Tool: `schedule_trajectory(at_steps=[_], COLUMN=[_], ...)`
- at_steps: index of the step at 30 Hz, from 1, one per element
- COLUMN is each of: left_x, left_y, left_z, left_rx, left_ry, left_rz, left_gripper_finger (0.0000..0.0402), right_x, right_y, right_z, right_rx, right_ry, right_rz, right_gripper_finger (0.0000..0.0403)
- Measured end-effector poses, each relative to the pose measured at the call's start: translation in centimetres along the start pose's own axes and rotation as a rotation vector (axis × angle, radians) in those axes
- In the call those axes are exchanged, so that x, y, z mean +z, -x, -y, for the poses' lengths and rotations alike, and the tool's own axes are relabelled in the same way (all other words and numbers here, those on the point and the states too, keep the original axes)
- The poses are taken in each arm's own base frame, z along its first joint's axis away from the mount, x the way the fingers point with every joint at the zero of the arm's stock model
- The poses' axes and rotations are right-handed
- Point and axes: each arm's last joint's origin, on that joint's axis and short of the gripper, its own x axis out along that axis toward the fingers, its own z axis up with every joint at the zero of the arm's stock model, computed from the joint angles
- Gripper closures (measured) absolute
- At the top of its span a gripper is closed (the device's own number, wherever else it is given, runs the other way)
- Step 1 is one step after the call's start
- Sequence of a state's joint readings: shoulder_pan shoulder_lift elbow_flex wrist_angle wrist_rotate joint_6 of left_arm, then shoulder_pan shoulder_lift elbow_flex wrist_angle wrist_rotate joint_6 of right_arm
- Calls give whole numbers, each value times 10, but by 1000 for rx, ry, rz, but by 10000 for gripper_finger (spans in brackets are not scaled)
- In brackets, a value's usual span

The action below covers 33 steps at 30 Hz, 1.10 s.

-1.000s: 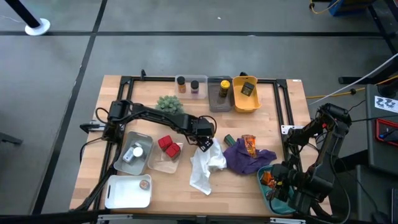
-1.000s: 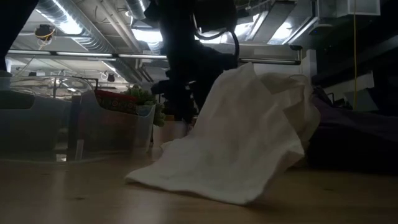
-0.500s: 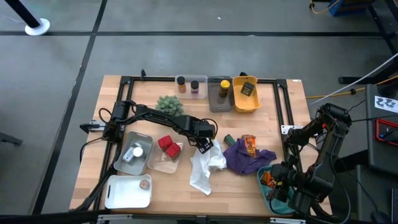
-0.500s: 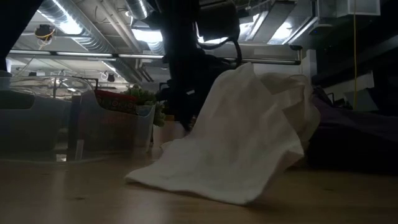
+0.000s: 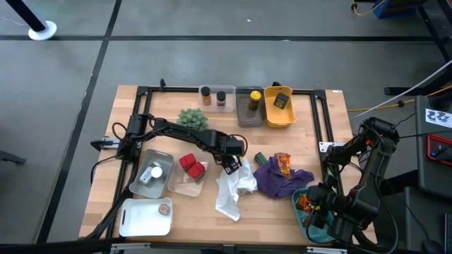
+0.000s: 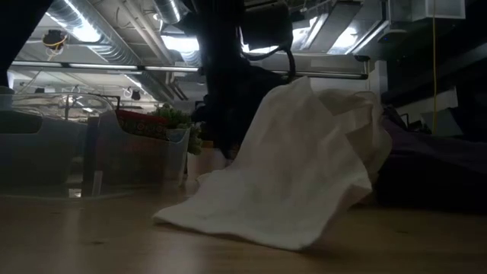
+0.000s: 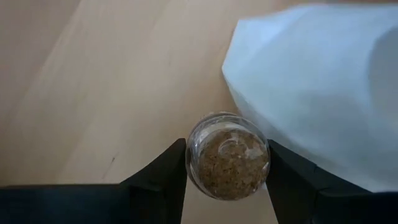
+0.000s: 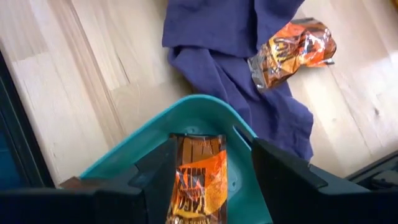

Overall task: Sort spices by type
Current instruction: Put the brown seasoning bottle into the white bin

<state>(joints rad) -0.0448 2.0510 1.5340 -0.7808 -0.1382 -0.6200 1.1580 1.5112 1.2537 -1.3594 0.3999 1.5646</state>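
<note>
One clear jar [image 7: 228, 155] of brown spice stands between the left hand's [image 7: 227, 168] fingers, which look closed on its sides, just beside the white cloth [image 5: 233, 189]. The step seems to be a pickup; next comes a straight lift, clear of the cloth. Beyond the hand, a clear tub [image 5: 186, 186] holds red tins [image 5: 188, 165]. The right hand [image 8: 198, 163] is empty and part open over an orange packet [image 8: 194, 182] in the teal bin [image 8: 205, 115] (another packet [image 8: 293, 51] lies on the purple cloth [image 8: 224, 37]).
</note>
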Motion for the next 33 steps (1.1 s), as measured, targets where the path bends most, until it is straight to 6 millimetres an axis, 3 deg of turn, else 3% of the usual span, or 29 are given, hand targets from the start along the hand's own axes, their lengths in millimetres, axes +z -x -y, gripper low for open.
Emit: schedule_trajectory(at_steps=[7,13,18,24,29,33], left_x=[7,19,16,-14,-56,-93], left_y=[24,61,96,127,146,157], left_z=[3,11,20,45,72,99], left_rx=[3,-4,13,49,109,60], left_ry=[-45,-100,-118,-129,-81,-37], left_rz=[-65,-59,-95,-165,-224,-255], left_gripper_finger=[241,241,241,241,241,241], right_x=[0,0,1,2,2,2], right_y=[0,0,0,0,0,0], right_z=[0,0,0,0,0,0], right_rx=[0,0,-1,0,-1,-3], right_ry=[0,0,0,0,5,56], right_rz=[11,13,42,62,72,90], right_gripper_finger=[196,196,196,196,196,196])
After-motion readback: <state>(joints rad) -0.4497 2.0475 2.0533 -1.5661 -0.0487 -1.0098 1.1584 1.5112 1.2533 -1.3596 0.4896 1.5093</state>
